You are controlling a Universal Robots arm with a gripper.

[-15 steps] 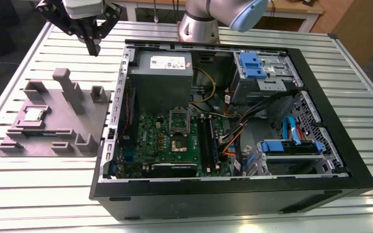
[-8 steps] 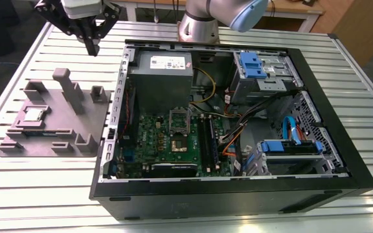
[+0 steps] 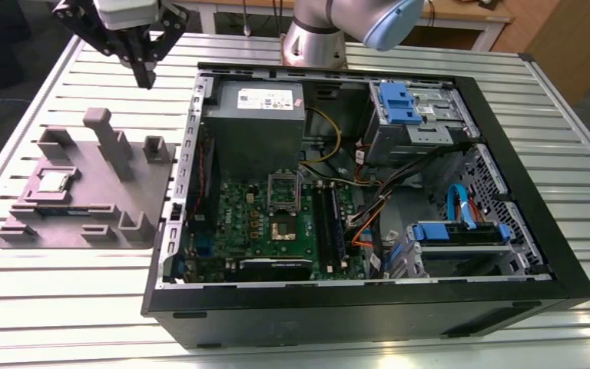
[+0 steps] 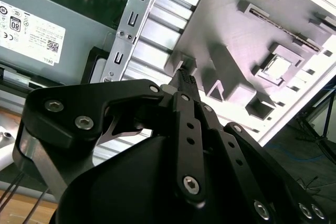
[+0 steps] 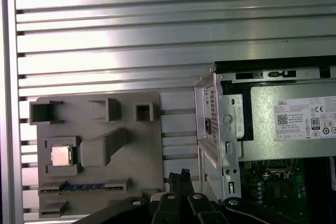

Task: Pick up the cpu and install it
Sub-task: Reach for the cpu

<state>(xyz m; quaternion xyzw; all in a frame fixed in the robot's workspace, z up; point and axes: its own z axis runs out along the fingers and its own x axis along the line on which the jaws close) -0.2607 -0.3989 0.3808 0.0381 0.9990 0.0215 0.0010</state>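
Exterior view: off the arm, high and set back, slanting down over the whole slatted table; the open computer case sits mid-frame, with the grey tray on the exterior view's left.
First wrist view: on the arm, well above the table, facing almost straight down past the gripper onto tray, slats and one case corner.
Second wrist view: close behind the gripper linkage, looking obliquely along the fingers toward tray and case wall.
Shared ground: all three views take in the tray and the labelled power supply box.
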